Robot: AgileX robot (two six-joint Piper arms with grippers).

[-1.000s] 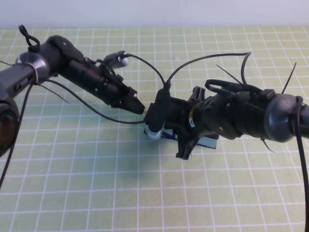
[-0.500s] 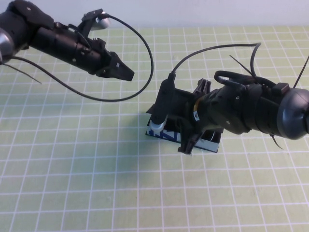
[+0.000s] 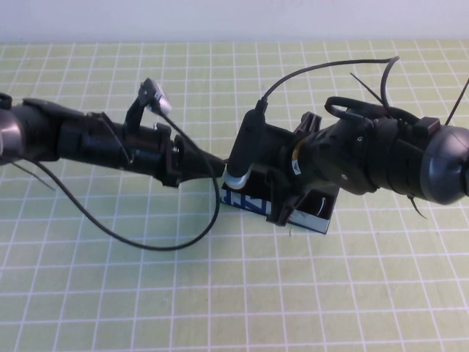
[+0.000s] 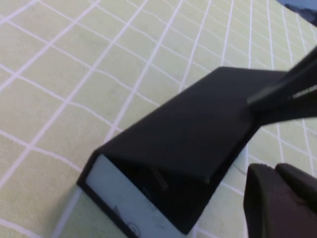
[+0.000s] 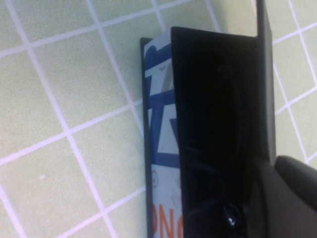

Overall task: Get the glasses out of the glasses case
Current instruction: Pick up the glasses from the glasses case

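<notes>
**Right fingers closed inside the open case, left gripper at its end**

My right gripper is down in the open glasses case, fingers drawn fully together. In the right wrist view one dark finger sits against the black interior, where a glossy dark shape lies near the tip; I cannot tell whether that is the glasses or whether I have hold of anything. My left gripper reaches in from my left, its tip right at the case's left end. In the left wrist view its fingers show closed together, beside the case's raised black lid, gripping nothing that I can see.

The case rests on the green gridded mat near the middle of the table, under my right wrist, its pale front side with blue lettering and an orange-red mark facing me.
</notes>
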